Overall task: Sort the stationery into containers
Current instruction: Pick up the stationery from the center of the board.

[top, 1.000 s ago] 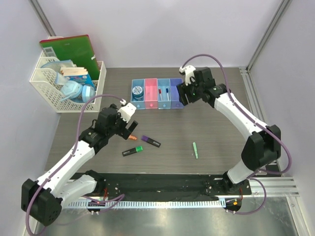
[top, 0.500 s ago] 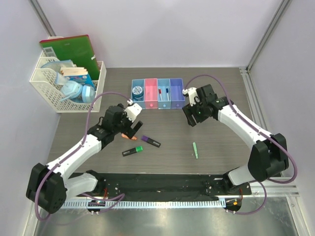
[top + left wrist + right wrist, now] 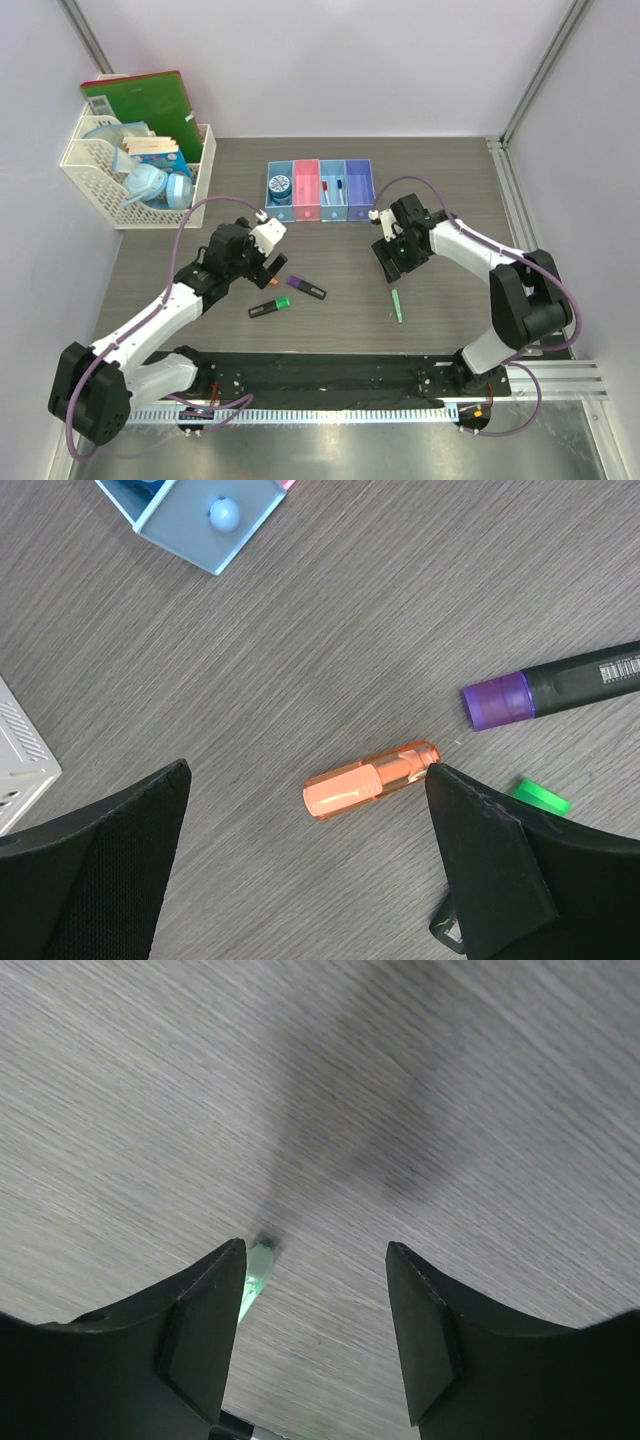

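Observation:
The four joined bins [image 3: 307,203] stand at the back middle. The blue tape roll [image 3: 279,184] lies in the blue one and two markers [image 3: 332,186] lie in the light blue one. The orange highlighter [image 3: 370,780] lies on the table between my open left gripper's fingers [image 3: 308,780], close to the right finger; in the top view this gripper [image 3: 262,268] hovers over it. The purple-black highlighter [image 3: 307,288] and the green-black highlighter [image 3: 270,307] lie beside it. The pale green pen [image 3: 397,305] lies right of centre. My open right gripper [image 3: 389,268] hovers just behind it; its tip [image 3: 258,1265] shows by the left finger.
A white lattice basket [image 3: 88,187] with masks and papers stands at the back left, with a green folder [image 3: 150,105] standing in it. Its corner [image 3: 20,760] shows in the left wrist view, as does the blue bin's corner [image 3: 200,525]. Enclosure walls ring the table.
My right gripper has come away from the bins and moved down toward the pale green pen. My left gripper has shifted slightly right over the orange highlighter.

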